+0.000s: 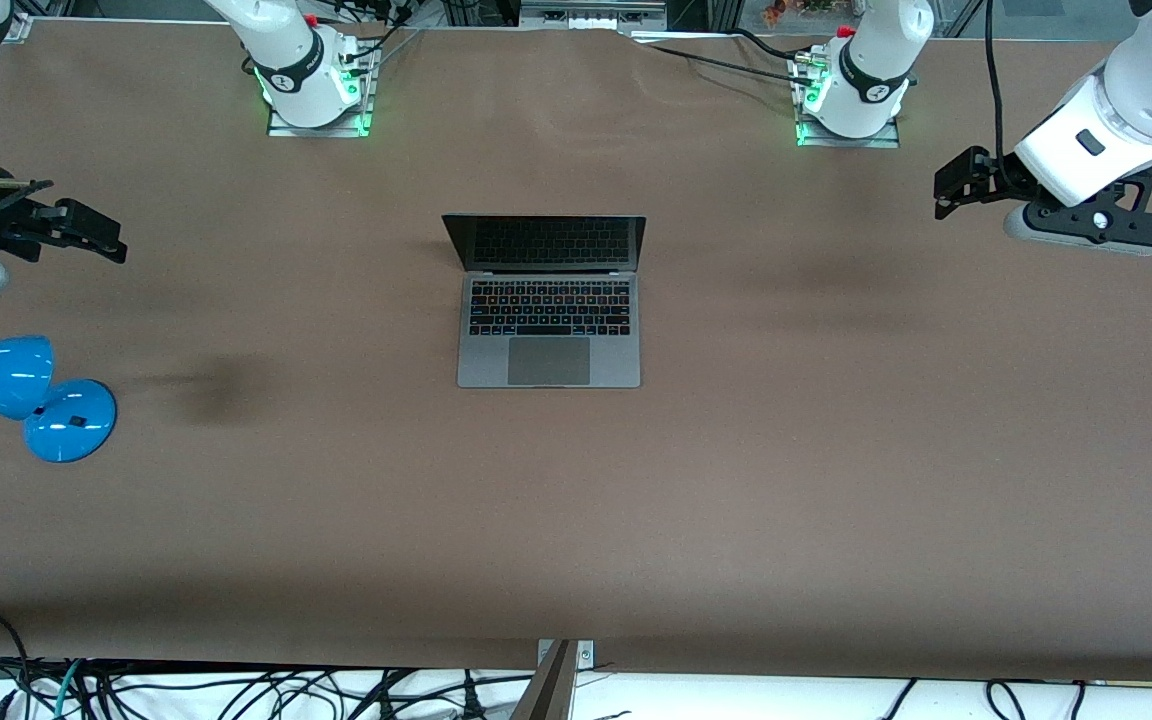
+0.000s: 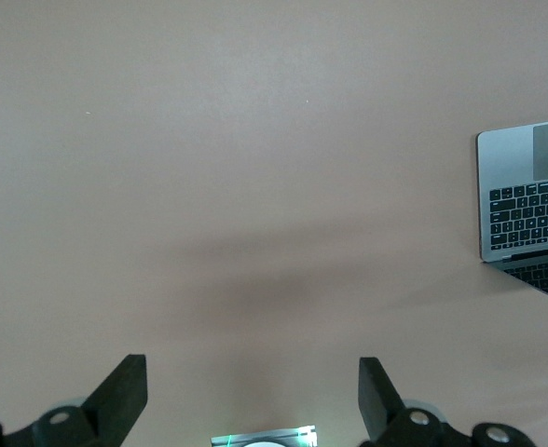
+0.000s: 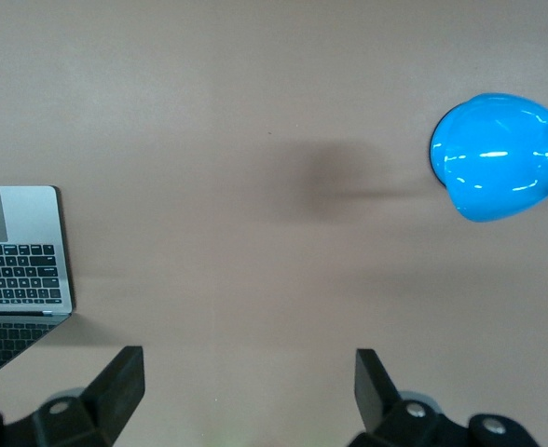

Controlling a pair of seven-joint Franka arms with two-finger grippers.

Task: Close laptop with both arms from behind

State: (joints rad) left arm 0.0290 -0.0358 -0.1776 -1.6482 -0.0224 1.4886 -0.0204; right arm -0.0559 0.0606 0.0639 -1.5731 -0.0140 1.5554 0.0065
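Note:
The space-grey laptop [image 1: 548, 320] lies open in the middle of the table, its dark screen upright and facing the front camera. Part of it shows in the left wrist view [image 2: 530, 205] and in the right wrist view [image 3: 18, 261]. My left gripper [image 1: 948, 190] hangs open and empty above bare table toward the left arm's end, well apart from the laptop; its fingers stand wide in the left wrist view [image 2: 253, 391]. My right gripper [image 1: 111, 240] hangs open and empty above bare table toward the right arm's end, also wide in its wrist view [image 3: 249, 386].
A blue desk lamp [image 1: 26, 385] stands toward the right arm's end, nearer to the front camera than the right gripper; its head shows in the right wrist view [image 3: 493, 168]. The arm bases [image 1: 311, 80] [image 1: 851, 85] stand along the table's top edge. Cables [image 1: 236, 690] hang below the front edge.

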